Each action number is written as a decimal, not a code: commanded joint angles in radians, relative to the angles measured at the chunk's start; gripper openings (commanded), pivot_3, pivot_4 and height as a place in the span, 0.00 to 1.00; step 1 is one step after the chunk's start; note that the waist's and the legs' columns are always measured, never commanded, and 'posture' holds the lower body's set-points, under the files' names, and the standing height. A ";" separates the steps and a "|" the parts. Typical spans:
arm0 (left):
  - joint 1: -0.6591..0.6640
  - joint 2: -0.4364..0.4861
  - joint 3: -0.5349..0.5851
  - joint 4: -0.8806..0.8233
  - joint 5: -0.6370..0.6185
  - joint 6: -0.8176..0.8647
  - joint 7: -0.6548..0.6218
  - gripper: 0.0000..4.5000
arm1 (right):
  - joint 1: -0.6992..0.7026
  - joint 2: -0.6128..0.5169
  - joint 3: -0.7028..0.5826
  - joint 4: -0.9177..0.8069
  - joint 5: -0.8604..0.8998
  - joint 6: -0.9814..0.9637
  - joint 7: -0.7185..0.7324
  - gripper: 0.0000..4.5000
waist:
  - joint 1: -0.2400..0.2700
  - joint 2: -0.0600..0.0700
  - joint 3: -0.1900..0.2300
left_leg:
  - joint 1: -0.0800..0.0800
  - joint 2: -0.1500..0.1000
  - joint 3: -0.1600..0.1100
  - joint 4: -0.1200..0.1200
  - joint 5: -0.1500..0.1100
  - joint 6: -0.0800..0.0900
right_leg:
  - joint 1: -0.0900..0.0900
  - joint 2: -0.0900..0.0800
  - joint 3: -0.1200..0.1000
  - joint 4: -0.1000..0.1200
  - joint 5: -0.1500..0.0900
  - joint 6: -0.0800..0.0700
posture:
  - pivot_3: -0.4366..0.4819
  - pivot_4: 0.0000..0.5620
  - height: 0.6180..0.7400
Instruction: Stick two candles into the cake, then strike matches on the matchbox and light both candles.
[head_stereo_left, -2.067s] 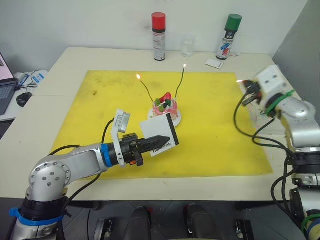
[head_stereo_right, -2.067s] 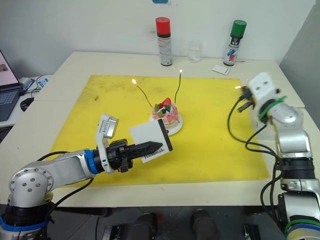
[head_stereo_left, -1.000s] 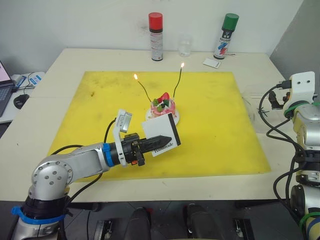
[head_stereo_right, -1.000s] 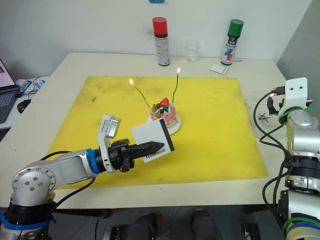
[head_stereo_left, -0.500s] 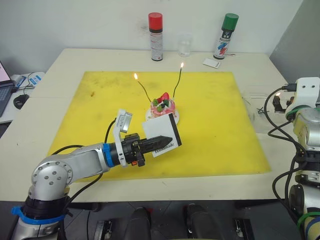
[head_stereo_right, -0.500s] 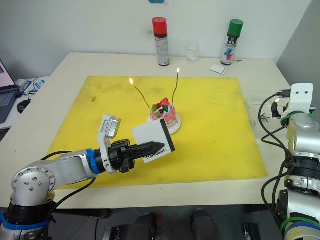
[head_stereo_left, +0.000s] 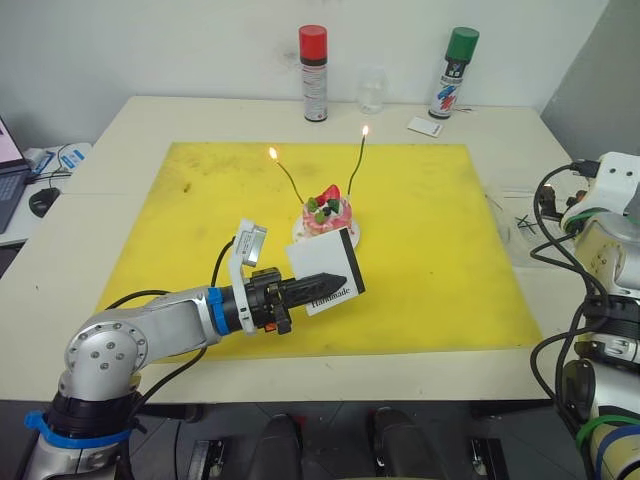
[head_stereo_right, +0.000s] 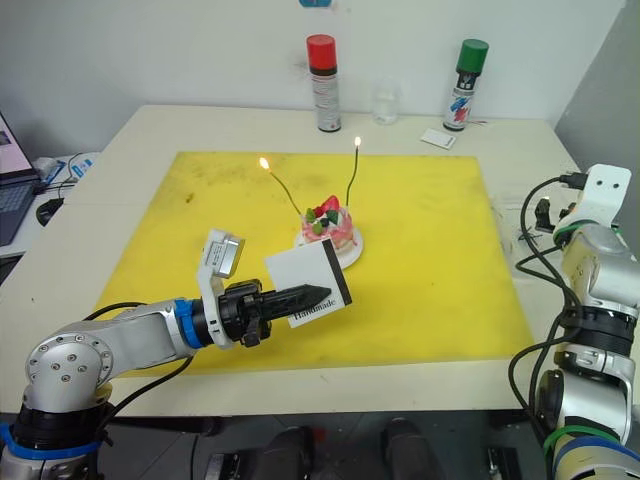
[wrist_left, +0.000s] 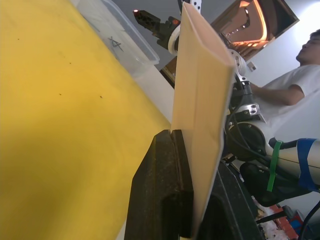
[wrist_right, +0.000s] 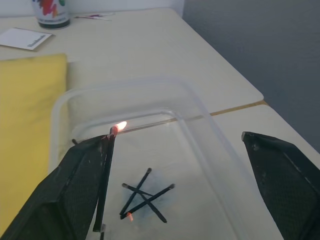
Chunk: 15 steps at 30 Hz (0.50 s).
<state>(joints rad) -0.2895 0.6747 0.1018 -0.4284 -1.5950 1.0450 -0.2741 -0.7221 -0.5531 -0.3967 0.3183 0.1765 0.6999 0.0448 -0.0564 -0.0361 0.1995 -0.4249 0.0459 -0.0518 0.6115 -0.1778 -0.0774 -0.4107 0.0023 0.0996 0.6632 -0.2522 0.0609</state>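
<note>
The pink cake (head_stereo_left: 328, 213) sits on its white plate (head_stereo_left: 352, 238) in the middle of the yellow mat. Two thin green candles stand in it, the left candle (head_stereo_left: 290, 181) and the right candle (head_stereo_left: 355, 167), each with a small flame at its tip. My left gripper (head_stereo_left: 316, 277) is in front of the cake, shut on the white matchbox (head_stereo_left: 323, 268), which it holds upright above the mat. My right gripper (wrist_right: 175, 136) hangs wide open over a clear tray (wrist_right: 150, 82) at the table's right edge. A burning match (wrist_right: 106, 175) lies along the inner side of one finger. Several spent matches (wrist_right: 146, 195) lie in the tray.
A red-capped spray can (head_stereo_left: 316, 72), a clear glass (head_stereo_left: 371, 90), a green-capped can (head_stereo_left: 455, 72) and a small white card (head_stereo_left: 428, 126) stand along the back edge. A laptop (head_stereo_left: 10, 150) is off the table's left side. A person (wrist_left: 295, 100) stands beyond the right arm.
My right arm has drawn back from the mat's right edge to over the clear tray. The left arm with the matchbox has stayed put, and both candles keep burning.
</note>
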 joint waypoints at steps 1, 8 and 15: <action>-0.011 0.007 0.006 -0.022 -0.021 -0.009 -0.007 0.00 | 0.010 -0.042 0.024 -0.037 -0.022 -0.019 0.021 0.99 | 0.000 0.000 0.000 | 0.000 0.000 0.000 0.000 0.000 0.000 | 0.000 0.000 0.000 0.000 0.000 0.000 | 0.48 0.27 1.00; -0.013 0.004 0.005 -0.025 -0.025 -0.012 0.000 0.00 | 0.036 -0.071 0.080 -0.028 -0.069 0.015 0.019 0.99 | 0.000 0.000 0.000 | 0.000 0.000 0.000 0.000 0.000 0.000 | 0.000 0.000 0.000 0.000 0.000 0.000 | 0.48 0.27 1.00; -0.013 0.004 0.005 -0.024 -0.025 -0.014 0.003 0.00 | 0.036 -0.076 0.083 -0.026 -0.076 0.007 0.024 0.99 | 0.000 0.000 0.000 | 0.000 0.000 0.000 0.000 0.000 0.000 | 0.000 0.000 0.000 0.000 0.000 0.000 | 0.48 0.27 1.00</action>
<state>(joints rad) -0.2897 0.6747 0.1018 -0.4283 -1.6005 1.0421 -0.2703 -0.6784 -0.6110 -0.3083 0.3190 0.1085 0.7207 0.0654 -0.0563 -0.0361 0.1995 -0.4249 0.0460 -0.0518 0.6115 -0.1779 -0.0774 -0.4108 0.0023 0.0997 0.6631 -0.2523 0.0609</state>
